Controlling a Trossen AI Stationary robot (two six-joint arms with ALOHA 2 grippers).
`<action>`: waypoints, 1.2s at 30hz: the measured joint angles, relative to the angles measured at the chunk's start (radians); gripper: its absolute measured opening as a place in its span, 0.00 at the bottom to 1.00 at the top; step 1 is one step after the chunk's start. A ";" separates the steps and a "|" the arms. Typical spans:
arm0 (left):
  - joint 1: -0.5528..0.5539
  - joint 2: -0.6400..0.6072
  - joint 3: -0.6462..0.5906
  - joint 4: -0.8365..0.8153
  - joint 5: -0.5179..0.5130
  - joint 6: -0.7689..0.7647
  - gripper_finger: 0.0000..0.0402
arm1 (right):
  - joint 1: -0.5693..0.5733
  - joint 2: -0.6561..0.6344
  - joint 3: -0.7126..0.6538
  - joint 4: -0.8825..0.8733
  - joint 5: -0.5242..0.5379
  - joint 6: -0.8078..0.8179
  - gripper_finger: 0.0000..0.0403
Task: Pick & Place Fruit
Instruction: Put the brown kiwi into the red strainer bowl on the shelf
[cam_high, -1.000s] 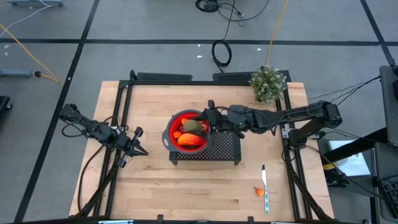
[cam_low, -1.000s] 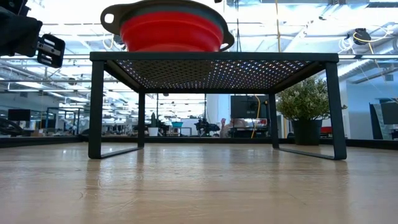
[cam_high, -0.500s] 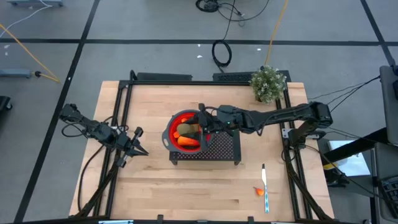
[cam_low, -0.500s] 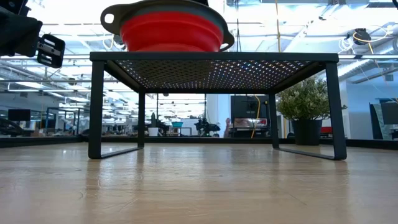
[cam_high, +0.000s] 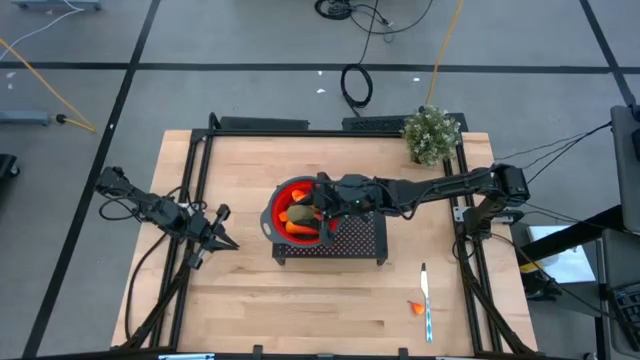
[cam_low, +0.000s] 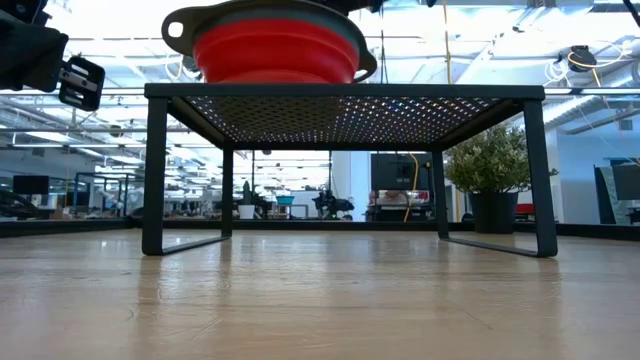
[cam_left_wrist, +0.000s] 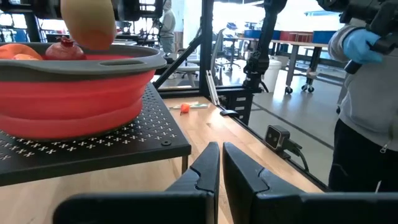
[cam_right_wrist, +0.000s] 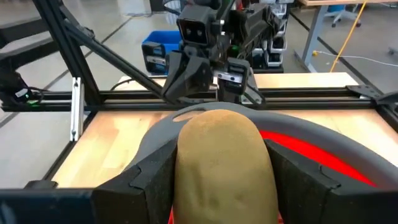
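The right claw (cam_right_wrist: 221, 180) grasps a brownish oval fruit (cam_right_wrist: 222, 163), long axis upright, above the red bowl (cam_high: 283, 207) on the black rack (cam_high: 355, 240). The left claw (cam_high: 222, 240), clenched, waits over the tabletop (cam_high: 300, 300).

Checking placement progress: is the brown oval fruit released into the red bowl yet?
Not yet. The right gripper is shut on the brown oval fruit, holding it above the red bowl on the black rack.

Two robot arms stood at the table; one red bowl (cam_high: 275, 212) sat on one black mesh rack (cam_high: 360, 240), alongside one potted plant (cam_high: 431, 134), one utensil (cam_high: 426, 300) and one stray orange piece (cam_high: 415, 307).
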 joint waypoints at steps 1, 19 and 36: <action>0.000 0.000 0.000 0.000 0.000 0.000 0.05 | 0.000 0.000 0.000 0.000 0.000 0.000 0.53; 0.000 0.000 0.000 0.000 0.000 0.008 0.05 | 0.014 -0.066 -0.001 -0.146 -0.002 0.000 0.53; 0.000 0.000 0.000 0.000 0.000 0.021 0.05 | 0.021 -0.079 -0.001 -0.218 -0.052 0.003 0.56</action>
